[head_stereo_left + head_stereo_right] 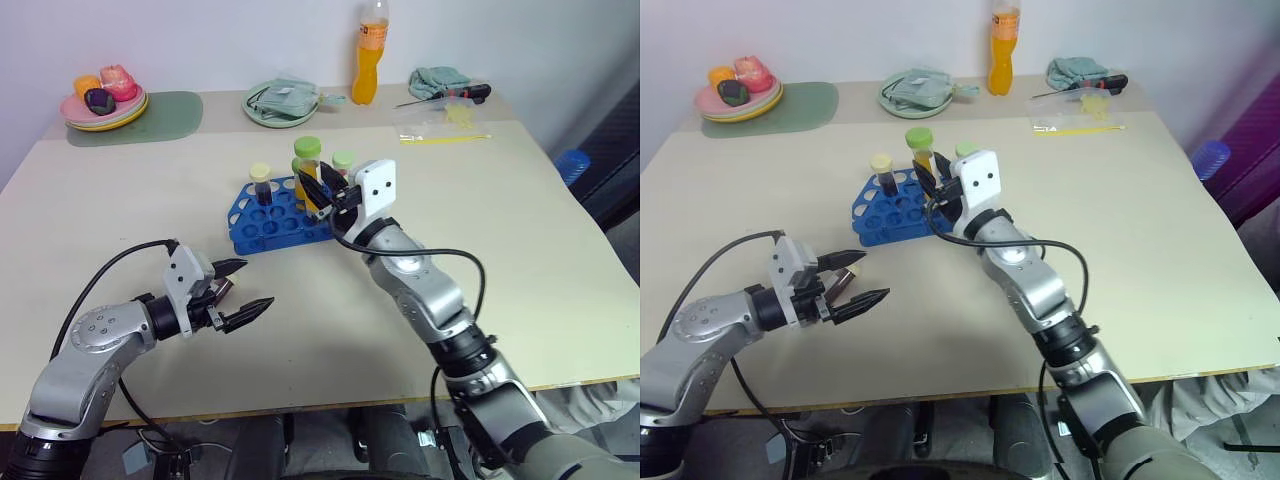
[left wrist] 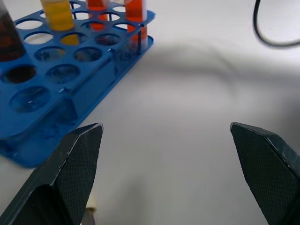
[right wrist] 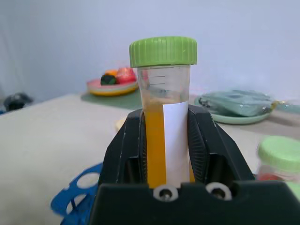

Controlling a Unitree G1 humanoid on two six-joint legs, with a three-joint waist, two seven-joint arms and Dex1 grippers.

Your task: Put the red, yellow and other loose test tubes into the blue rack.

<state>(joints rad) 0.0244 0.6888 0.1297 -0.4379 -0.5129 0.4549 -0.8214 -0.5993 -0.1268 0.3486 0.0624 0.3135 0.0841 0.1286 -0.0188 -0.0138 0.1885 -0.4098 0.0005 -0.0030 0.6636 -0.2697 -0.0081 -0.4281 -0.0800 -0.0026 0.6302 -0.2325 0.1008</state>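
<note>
Spreading wide, the beige surface (image 1: 520, 250) carries the blue rack (image 1: 262, 228). Hanging just over it, the right claw (image 1: 318, 190) grips a green-capped yellow tube (image 3: 164, 112) upright; lower it plumb into 1 free hole. The left claw (image 1: 243, 290) idles released.

Blue rack (image 1: 268, 218): near rows of holes open and reachable from above. Far rows obstructed by a dark tube (image 1: 262, 184) and three green-capped tubes (image 1: 343, 163) standing upright. Bare table (image 1: 520, 240) on all sides of the rack; clutter lies only along the far edge, apart from a loose dark tube by the left claw.
</note>
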